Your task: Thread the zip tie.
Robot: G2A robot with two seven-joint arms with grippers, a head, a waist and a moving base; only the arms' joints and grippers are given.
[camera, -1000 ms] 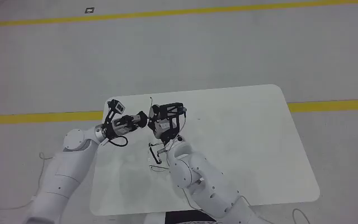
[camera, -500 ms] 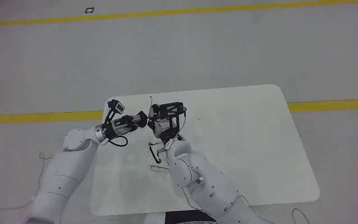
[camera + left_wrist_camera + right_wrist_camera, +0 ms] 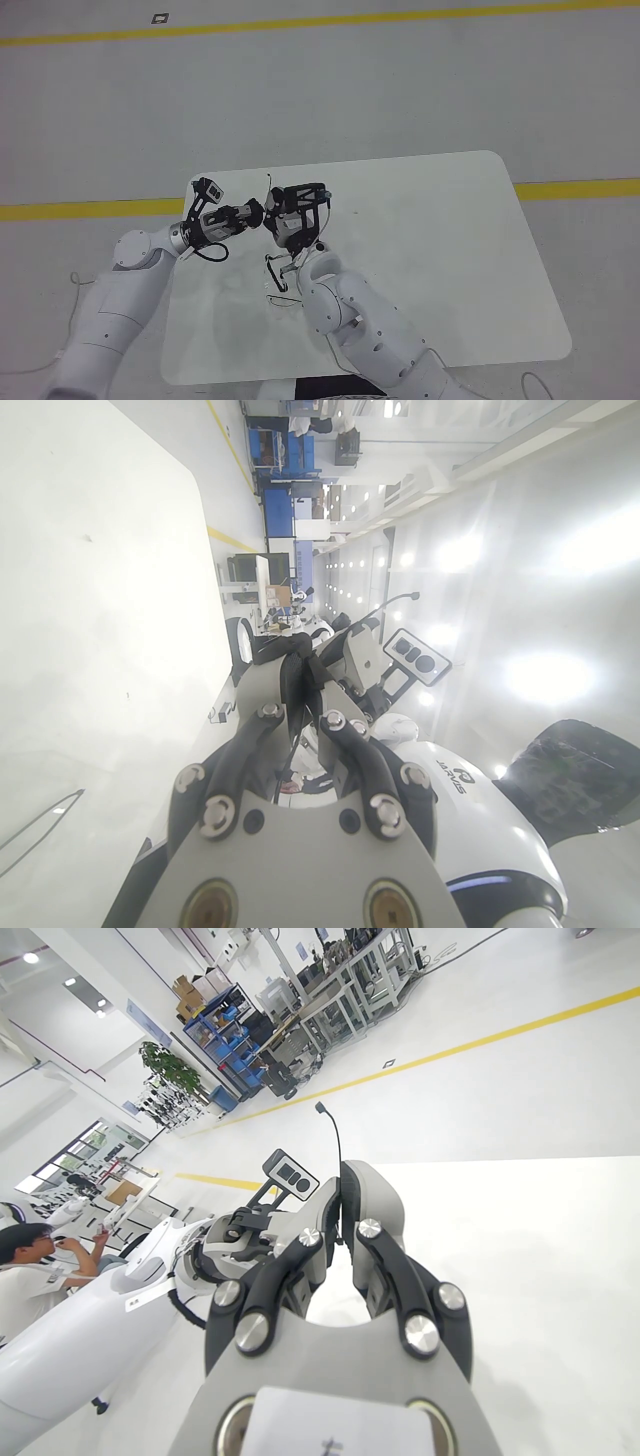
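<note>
Both fingers (image 3: 375,1198) pinching zip tie (image 3: 336,1138)

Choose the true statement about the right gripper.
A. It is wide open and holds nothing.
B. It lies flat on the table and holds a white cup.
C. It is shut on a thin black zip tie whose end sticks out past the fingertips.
C: in the right wrist view the right gripper has its fingers pressed together on the zip tie, and the strap's end rises past the tips.
</note>
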